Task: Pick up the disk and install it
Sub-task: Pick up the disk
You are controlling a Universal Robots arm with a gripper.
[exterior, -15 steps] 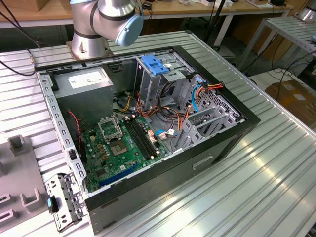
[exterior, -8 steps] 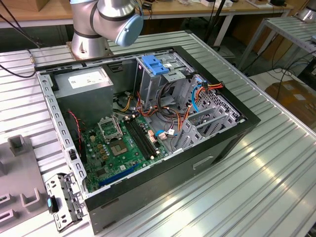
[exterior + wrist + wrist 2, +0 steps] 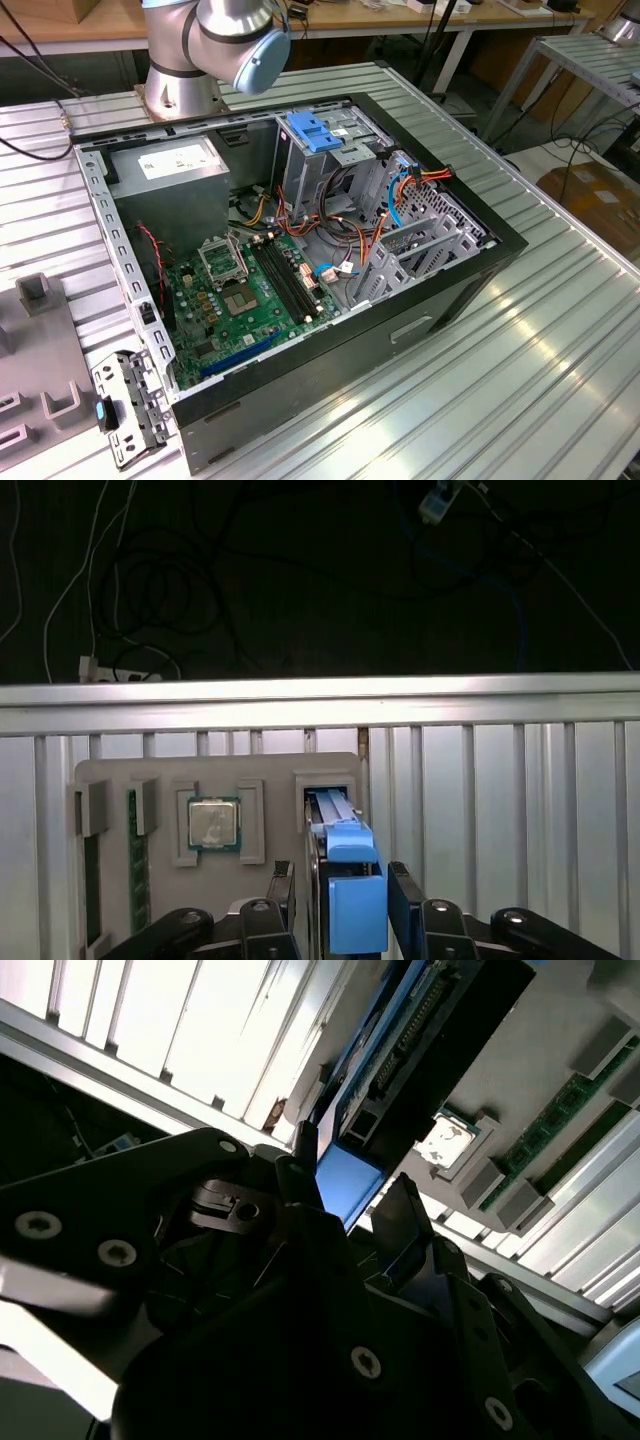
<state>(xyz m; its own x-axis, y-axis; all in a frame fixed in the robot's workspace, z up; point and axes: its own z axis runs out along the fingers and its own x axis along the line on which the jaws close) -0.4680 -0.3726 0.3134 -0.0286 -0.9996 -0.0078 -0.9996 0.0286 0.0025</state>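
The disk (image 3: pixel 355 900) stands on edge in a slot of a grey holder tray (image 3: pixel 270 770), its blue side rail facing the camera in the first wrist view. My gripper (image 3: pixel 345 905) straddles it, one black finger (image 3: pixel 283 895) on each side, part open and not shut on the disk. In the second wrist view the disk (image 3: pixel 400 1050) rises out from between the fingertips, its blue rail end level with the gripper (image 3: pixel 350 1175). The open computer case (image 3: pixel 480 262) lies on the table in the exterior view, with the drive bay under a light-blue bracket (image 3: pixel 315 130).
The tray also holds a processor chip (image 3: pixel 213 823) and a memory stick (image 3: pixel 133 850). The table's edge rail (image 3: pixel 320 695) runs just beyond the tray. Inside the case are a grey power supply (image 3: pixel 170 180), the motherboard (image 3: pixel 240 300) and loose cables. A metal bracket (image 3: pixel 130 400) lies beside it.
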